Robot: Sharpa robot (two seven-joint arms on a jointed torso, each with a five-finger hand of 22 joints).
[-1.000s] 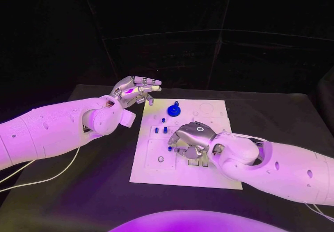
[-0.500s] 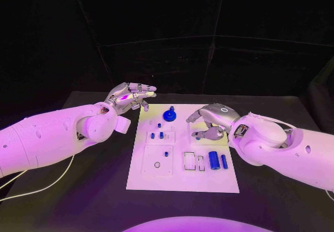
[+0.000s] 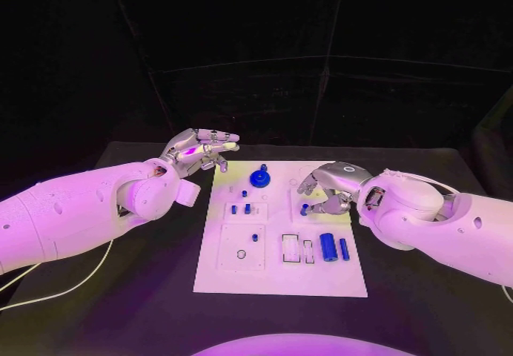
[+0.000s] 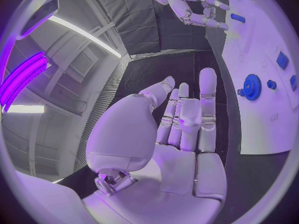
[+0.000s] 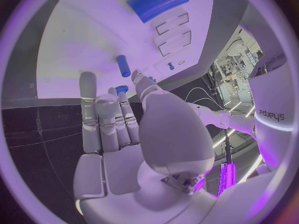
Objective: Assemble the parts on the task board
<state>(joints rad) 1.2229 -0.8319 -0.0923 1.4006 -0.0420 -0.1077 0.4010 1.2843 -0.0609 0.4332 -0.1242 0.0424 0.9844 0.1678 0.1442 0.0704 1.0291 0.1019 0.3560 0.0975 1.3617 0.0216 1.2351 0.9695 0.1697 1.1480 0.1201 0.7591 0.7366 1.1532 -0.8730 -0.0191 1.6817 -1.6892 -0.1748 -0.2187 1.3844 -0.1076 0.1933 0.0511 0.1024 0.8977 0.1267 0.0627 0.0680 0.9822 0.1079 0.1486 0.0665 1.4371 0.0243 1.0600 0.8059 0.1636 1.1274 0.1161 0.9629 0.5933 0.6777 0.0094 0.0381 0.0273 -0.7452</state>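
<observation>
- Two white arms reach over a black table (image 3: 128, 297), and a white board (image 3: 280, 278) lies flat in the middle of it.
- On the far end of the board stands a blue gear (image 3: 260, 178) with a little knob just beside it.
- Just near the gear, a few small blue pegs (image 3: 241, 208) stand in a group on the board's left half.
- One more small blue peg (image 3: 254, 237) stands alone in a square plate lower down on that side.
- On the near right part of the board lies a fat blue roller (image 3: 329, 246), and a thinner blue pin (image 3: 344, 248) lies just beside it.
- Next to these are two empty slots (image 3: 290, 248) cut in the board.
- The left hand (image 3: 199, 150) is up in the air beside the board's far left corner, palm showing, with its fingers close together and nothing in them.
- In the left wrist view its fingers (image 4: 207, 92) stand close together, one of them bent, and the gear (image 4: 251, 87) sits off to the side on the board.
- The right hand (image 3: 329, 194) hangs over the right side of the board, fingers curled down.
- A small blue piece (image 3: 305, 210) shows at its fingertips; in the right wrist view this piece (image 5: 121, 90) sits at the tips of the fingers (image 5: 99, 119), but I cannot tell if it is being pinched.
</observation>
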